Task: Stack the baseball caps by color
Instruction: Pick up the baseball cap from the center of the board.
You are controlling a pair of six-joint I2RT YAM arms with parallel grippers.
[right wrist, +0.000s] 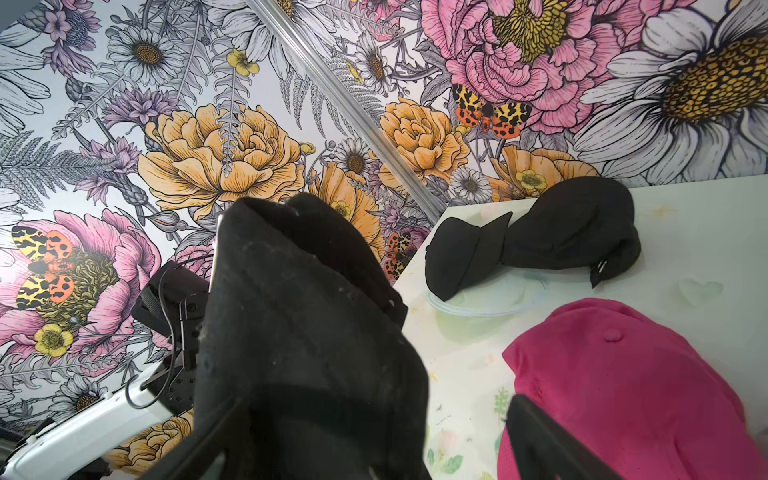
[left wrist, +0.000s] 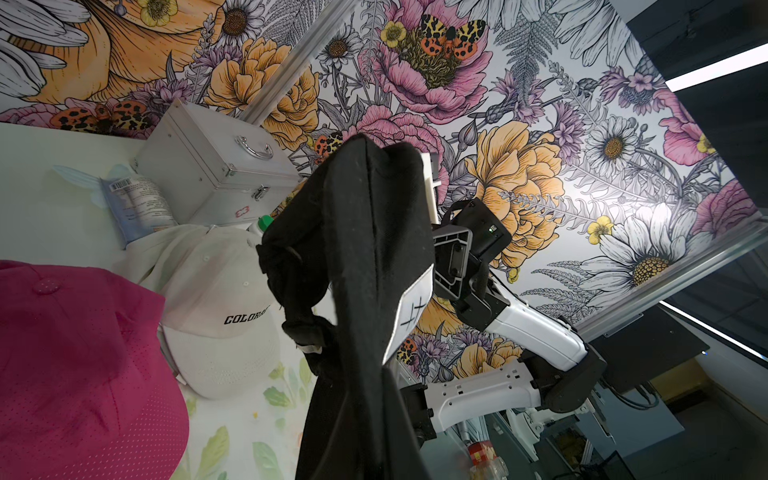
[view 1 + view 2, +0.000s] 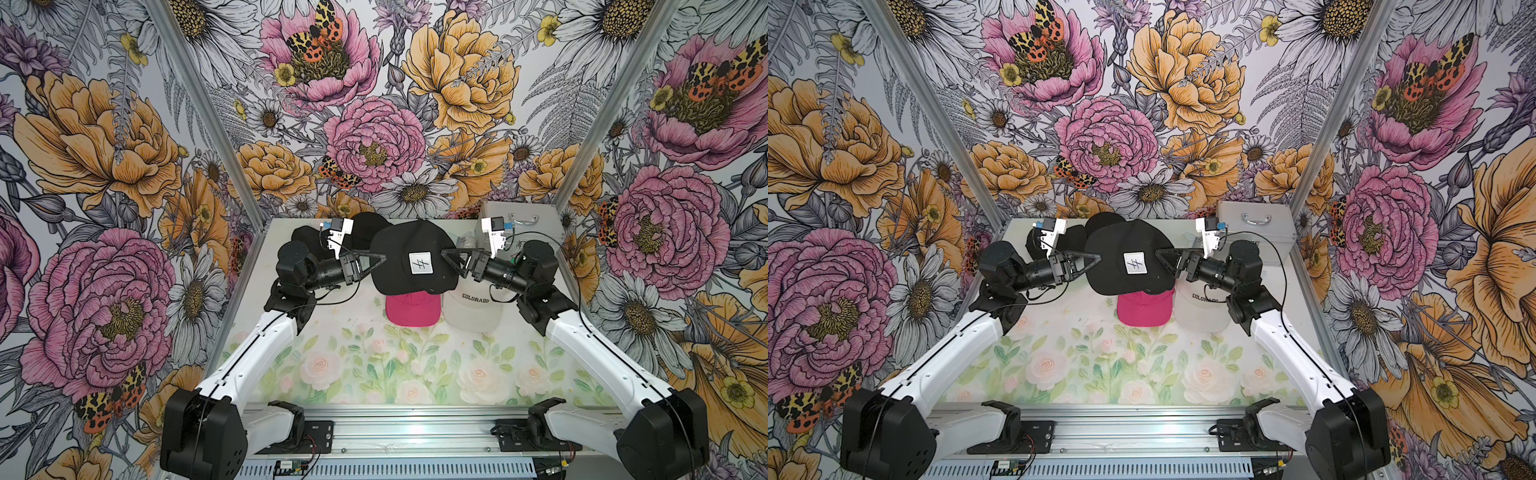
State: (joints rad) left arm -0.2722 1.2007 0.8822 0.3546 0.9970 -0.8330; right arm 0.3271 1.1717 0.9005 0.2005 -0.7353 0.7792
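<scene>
Up between the grippers, the floppy black cloth cap with a white square patch (image 3: 411,257) hangs pinched in the left gripper (image 3: 380,262), the right gripper (image 3: 446,255) spread wide beside it; next, I think, it goes onto the pile of plain black cloth caps (image 3: 368,226) behind the left gripper.

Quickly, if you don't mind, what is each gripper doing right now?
Left gripper: closed on the edge of the black cap, holding it up.
Right gripper: open, jaws wide at the cap's other side, not gripping it.
</scene>
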